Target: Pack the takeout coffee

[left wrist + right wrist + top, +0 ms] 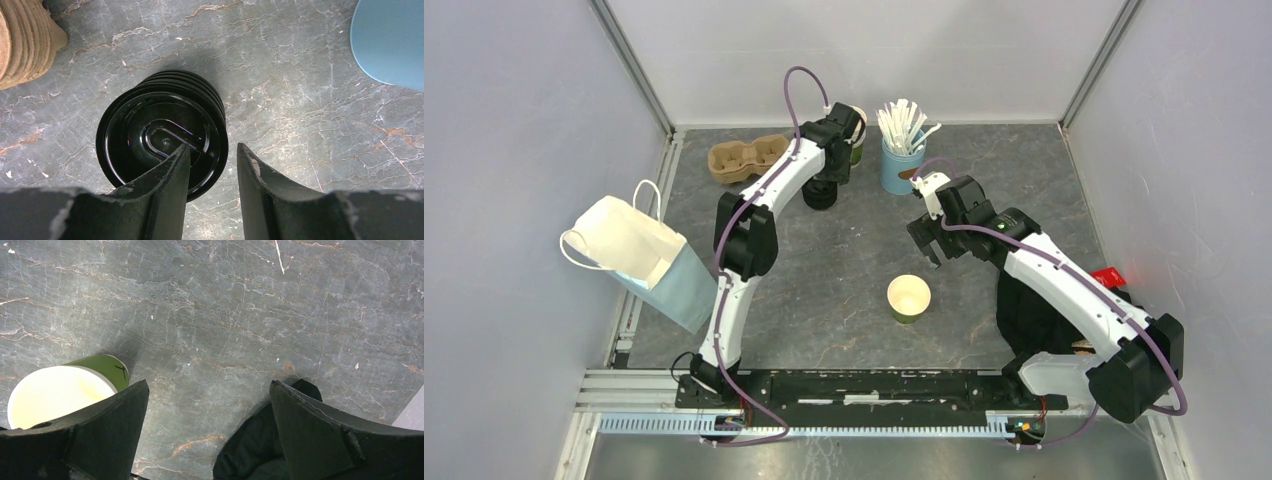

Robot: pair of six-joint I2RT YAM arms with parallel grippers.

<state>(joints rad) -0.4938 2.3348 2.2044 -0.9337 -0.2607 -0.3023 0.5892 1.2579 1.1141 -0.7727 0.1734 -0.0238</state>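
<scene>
The takeout coffee cup [909, 298], a small green paper cup with its cream inside showing, stands alone mid-table; its rim also shows at the lower left of the right wrist view [55, 395]. My right gripper [931, 245] [207, 382] hangs open above bare table just right of it, holding nothing. At the back, a stack of black lids [820, 196] [150, 135] sits under my left gripper [829, 175] [213, 146]. Its jaws stand partly apart, one finger over the top lid and the other outside the rim, with a gap still showing.
A white and blue paper bag [639, 255] lies at the left. A cardboard cup carrier [746, 157] [22, 45] and a blue holder of stirrers [902, 160] [390, 40] flank the lids. Stacked cups [856, 125] stand behind the left arm. Black cloth [1034, 320] [255, 445] lies at right.
</scene>
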